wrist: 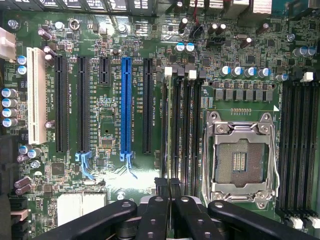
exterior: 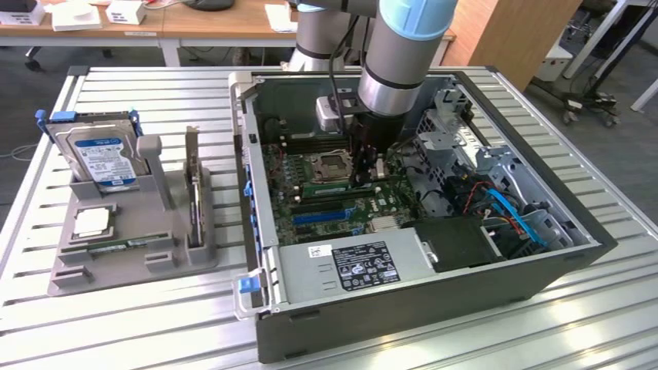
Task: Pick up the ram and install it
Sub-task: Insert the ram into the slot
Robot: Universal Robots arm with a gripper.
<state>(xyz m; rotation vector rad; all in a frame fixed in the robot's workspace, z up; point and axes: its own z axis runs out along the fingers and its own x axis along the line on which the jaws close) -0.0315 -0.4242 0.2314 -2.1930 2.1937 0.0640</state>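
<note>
**Green ram at the memory slots, fingers together**

Aluminium slats make up the table (exterior: 154, 100), which carries everything. An open computer case (exterior: 411, 308) lies on its side on it, its inside facing up. The robot arm (exterior: 401, 54), grey with pale blue joints, reaches down into the case from above.

The green motherboard (wrist: 110, 145) covers the floor of the case. A grey power supply (exterior: 350, 266) with a white label sits at the near wall.

At the exterior view's left, just beside the case, is a grey plastic tray (exterior: 123, 266). A hard drive (exterior: 103, 158) with a blue label stands upright at its far end. A dark expansion card (exterior: 193, 177) stands on edge along the side nearest the case.

The gripper (wrist: 168, 182) hangs low over the board, between the silver processor socket (wrist: 239, 160) and the blue slot (wrist: 125, 100). Its black fingers (wrist: 155, 215) are drawn together, with the tips at the near end of the bank of dark memory slots.

The ram (exterior: 327, 188) stands on edge in that bank, beside the socket, and in the wrist view it is a thin line running away from the fingertips. Whether the tips pinch it or only touch its top edge cannot be told, nor whether it is fully seated.

A second thin green stick (exterior: 123, 245) stands on edge in the near part of the tray, well apart from the gripper.
</note>
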